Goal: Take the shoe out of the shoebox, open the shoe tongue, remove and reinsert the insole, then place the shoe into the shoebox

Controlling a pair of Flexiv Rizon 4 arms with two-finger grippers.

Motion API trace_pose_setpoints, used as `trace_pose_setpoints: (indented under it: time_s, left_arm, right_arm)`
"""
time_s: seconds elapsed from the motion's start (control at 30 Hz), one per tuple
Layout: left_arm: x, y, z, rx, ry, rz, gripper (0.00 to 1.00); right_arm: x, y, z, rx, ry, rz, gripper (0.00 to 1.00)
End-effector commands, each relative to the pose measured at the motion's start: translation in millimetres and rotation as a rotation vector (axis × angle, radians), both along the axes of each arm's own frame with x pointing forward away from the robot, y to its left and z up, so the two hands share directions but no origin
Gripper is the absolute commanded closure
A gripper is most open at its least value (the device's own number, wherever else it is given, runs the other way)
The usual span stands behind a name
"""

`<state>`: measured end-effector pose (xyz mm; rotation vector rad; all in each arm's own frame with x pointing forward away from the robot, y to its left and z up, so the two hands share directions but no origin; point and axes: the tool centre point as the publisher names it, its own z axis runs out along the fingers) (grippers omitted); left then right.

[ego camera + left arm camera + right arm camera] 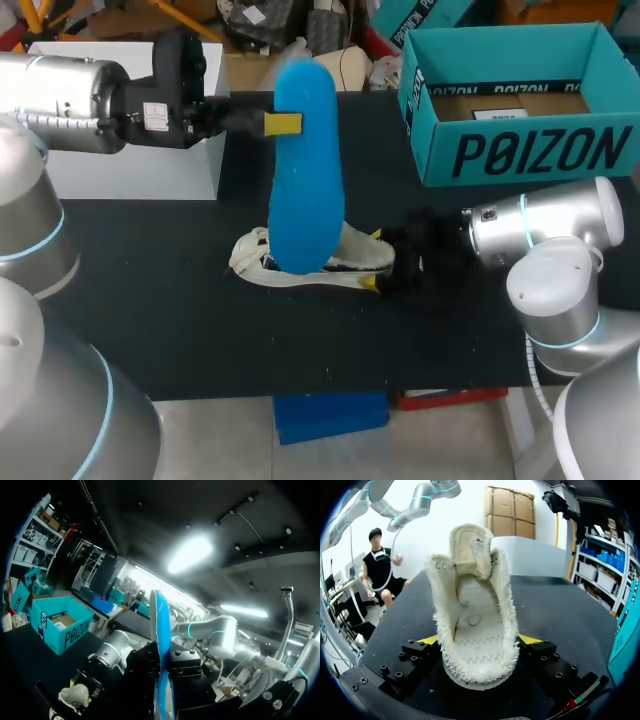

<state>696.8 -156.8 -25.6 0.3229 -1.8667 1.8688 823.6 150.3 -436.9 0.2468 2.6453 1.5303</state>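
Left gripper [288, 123] is held high, clenched on the upright insole [305, 170]; right gripper [385, 268] is set low, shoe [300, 268] clamped within it.

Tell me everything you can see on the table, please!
insole: one, blue, held upright above the shoe
shoe: one, fuzzy cream, on the middle of the table
shoebox: one, teal, open, far right of the table
box: one, white, far left of the table
table: one, black
left gripper: one, yellow tips, shut on the insole
right gripper: one, yellow tips, shut on the shoe's heel
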Motion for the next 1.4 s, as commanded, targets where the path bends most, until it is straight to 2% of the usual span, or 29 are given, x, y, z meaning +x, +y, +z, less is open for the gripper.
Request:
trace_pose_setpoints:
  time_s: [0.03, 0.4, 0.7, 0.73, 0.77, 0.8, 1.07, 1.4]
  left_arm:
    - [-26.6, 4.4, 24.6, 0.043, 0.001, 0.059, 1.0]
    - [-57.8, -2.0, 68.2, 0.021, -0.028, 0.016, 1.0]
    - [-60.5, -1.8, 73.4, 0.012, -0.03, 0.017, 1.0]
    - [-60.5, -1.8, 73.4, 0.012, -0.03, 0.017, 1.0]
    - [-60.5, -1.8, 73.4, 0.012, -0.03, 0.017, 1.0]
    - [-60.5, -1.8, 73.4, 0.012, -0.03, 0.017, 1.0]
    - [-60.5, -1.8, 73.4, 0.012, -0.03, 0.017, 1.0]
    - [-60.5, -1.8, 73.4, 0.012, -0.03, 0.017, 1.0]
  right_arm:
    - [0.2, 0.4, -3.2, -0.001, 0.001, 0.0, 1.0]
    - [0.2, 0.4, -3.2, -0.001, 0.001, 0.0, 1.0]
    - [0.2, 0.4, -3.2, -0.001, 0.001, 0.0, 1.0]
    - [0.2, 0.4, -3.2, -0.001, 0.001, 0.0, 0.75]
    - [0.4, -0.4, -2.7, -0.024, 0.007, 0.006, 0.2]
    - [1.2, -1.8, -1.7, -0.022, -0.001, -0.006, 0.0]
    - [3.3, -13.4, 8.9, -0.096, 0.006, -0.016, 0.0]
    - [3.0, -26.1, 32.2, -0.334, 0.065, 0.033, 0.0]
